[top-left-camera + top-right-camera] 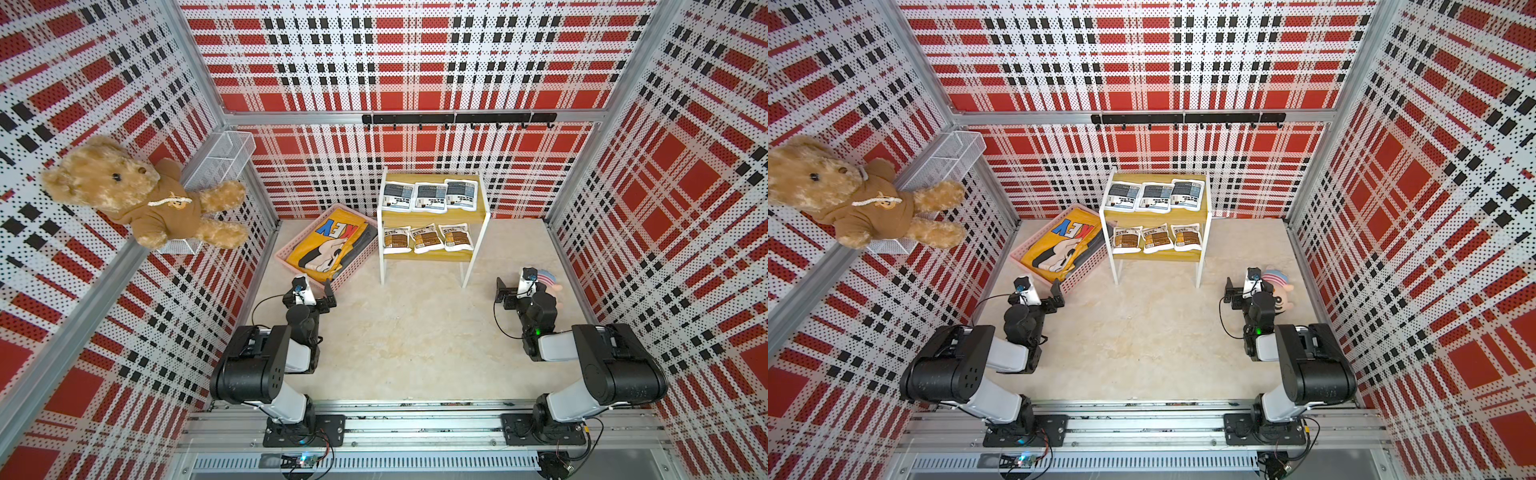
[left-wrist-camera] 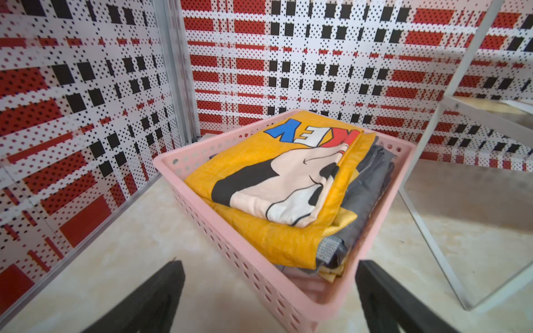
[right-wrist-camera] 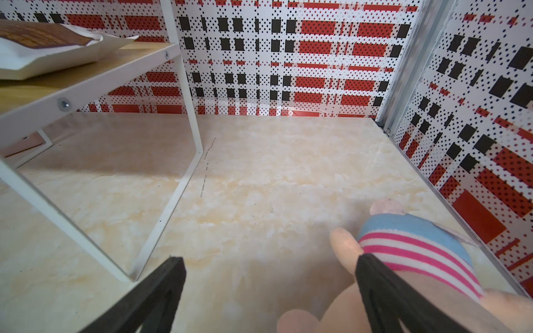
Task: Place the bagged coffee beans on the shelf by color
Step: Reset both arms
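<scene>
Resting at lower centre of a top view, the left gripper and the right gripper are both spread wide and empty. Farther up, the shelf holds three brown bags on its lower board and three grey-blue bags above. The sorting seems finished, so the next move only needs to avoid the shelf.

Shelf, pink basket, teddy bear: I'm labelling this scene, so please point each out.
shelf point(image 1: 428, 256): in a top view, front edge of lower board.
pink basket point(image 2: 230, 250): left wrist view, outer side wall.
teddy bear point(image 1: 108, 174): in a top view, its face.
</scene>
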Robot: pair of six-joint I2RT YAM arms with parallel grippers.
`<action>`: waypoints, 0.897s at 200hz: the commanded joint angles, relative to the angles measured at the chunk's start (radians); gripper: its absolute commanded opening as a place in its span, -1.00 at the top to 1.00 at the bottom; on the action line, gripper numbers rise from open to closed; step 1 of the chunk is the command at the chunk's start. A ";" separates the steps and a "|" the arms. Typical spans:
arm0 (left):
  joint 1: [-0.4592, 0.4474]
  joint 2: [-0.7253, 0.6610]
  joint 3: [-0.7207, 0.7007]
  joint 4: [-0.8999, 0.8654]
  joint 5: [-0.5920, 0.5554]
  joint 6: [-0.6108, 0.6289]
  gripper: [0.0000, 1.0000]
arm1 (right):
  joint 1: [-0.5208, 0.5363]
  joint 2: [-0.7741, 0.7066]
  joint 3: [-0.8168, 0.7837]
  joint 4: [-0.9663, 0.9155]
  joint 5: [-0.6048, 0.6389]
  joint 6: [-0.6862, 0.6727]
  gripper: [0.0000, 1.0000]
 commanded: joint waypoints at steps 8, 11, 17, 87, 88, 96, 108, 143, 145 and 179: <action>-0.004 0.000 0.019 0.043 -0.026 -0.003 -0.98 | -0.008 0.007 0.011 0.005 0.000 0.002 -0.99; -0.005 0.000 0.019 0.043 -0.027 -0.003 -0.98 | -0.008 0.007 0.012 0.005 0.000 0.001 -0.99; -0.005 -0.002 0.019 0.043 -0.030 -0.002 -0.98 | -0.007 0.007 0.011 0.004 0.001 0.002 -0.99; -0.008 -0.001 0.019 0.043 -0.036 0.001 -0.98 | -0.008 0.008 0.011 0.007 0.001 0.001 -0.99; -0.008 -0.001 0.019 0.043 -0.036 0.001 -0.98 | -0.008 0.008 0.011 0.006 0.001 0.002 -0.99; -0.008 -0.002 0.019 0.042 -0.036 0.001 -0.98 | -0.008 0.008 0.011 0.004 0.001 0.002 -0.99; -0.009 -0.001 0.019 0.044 -0.036 0.000 -0.98 | -0.008 0.008 0.011 0.004 0.001 0.001 -0.99; -0.008 -0.001 0.019 0.043 -0.037 0.001 -0.98 | -0.008 0.009 0.012 0.003 0.001 0.002 -0.99; -0.008 -0.001 0.019 0.044 -0.038 0.001 -0.98 | -0.007 0.009 0.013 0.003 0.001 0.001 -0.99; -0.010 -0.001 0.019 0.043 -0.037 0.000 -0.98 | -0.008 0.008 0.012 0.004 0.001 0.002 -0.99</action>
